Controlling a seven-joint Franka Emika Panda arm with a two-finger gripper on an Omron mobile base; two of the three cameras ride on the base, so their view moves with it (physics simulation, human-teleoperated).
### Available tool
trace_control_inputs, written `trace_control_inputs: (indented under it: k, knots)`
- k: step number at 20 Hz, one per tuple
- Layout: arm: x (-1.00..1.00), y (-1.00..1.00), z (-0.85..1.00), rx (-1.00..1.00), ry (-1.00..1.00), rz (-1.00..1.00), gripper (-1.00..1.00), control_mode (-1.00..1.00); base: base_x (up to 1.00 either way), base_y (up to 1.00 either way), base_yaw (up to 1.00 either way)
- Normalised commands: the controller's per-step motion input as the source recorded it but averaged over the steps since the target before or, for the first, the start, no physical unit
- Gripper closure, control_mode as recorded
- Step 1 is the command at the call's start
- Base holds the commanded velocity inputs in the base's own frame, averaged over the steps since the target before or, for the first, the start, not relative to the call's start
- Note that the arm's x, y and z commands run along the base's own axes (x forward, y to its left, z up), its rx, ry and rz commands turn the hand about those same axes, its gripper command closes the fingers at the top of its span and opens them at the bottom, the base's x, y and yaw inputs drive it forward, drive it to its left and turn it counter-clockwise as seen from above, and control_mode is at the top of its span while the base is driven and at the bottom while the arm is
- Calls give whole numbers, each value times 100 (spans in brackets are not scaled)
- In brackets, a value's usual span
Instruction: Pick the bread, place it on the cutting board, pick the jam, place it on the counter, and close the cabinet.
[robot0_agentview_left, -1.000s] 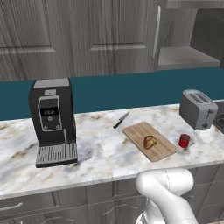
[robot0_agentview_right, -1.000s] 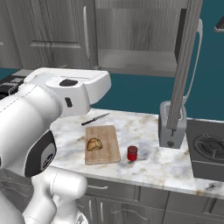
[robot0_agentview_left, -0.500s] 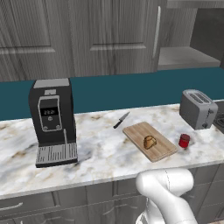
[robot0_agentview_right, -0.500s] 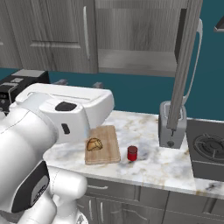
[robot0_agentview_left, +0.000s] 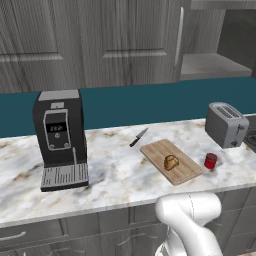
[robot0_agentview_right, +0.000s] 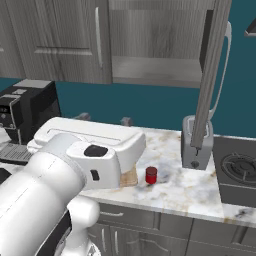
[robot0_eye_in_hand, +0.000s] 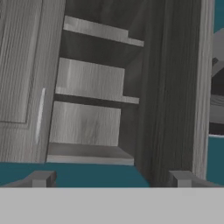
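Marble worktop (robot0_agentview_left: 115, 175) already carries bread (robot0_agentview_left: 171, 162) on the cutting board (robot0_agentview_left: 170, 161) and jam (robot0_agentview_left: 210, 160) beside it, so spread jaws face the open cabinet (robot0_eye_in_hand: 175, 87)

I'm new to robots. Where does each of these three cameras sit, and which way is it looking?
Left base view: behind the arm's left, looking down at the counter, cutting board, bread, jam; white arm lower right.
Right base view: behind its right, same counter, jam; arm lower left.
Hand view: on the hand, facing the open cabinet; open fingers at bottom.
Both base views share jam and toaster.
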Motion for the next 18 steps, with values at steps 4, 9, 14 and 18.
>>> trace_control_inputs:
  k: [4, 9, 14, 18]
  knots:
    - [0, -31, -15, 0, 0, 0, -100, -100, 0, 0, 0]
    - [0, -33, -10, 0, 0, 0, -100, -100, 0, 0, 0]
    - [0, -34, -10, 0, 0, 1, -100, -100, 0, 0, 0]
    - [0, -37, -11, 0, 0, 2, -100, -100, 0, 0, 0]
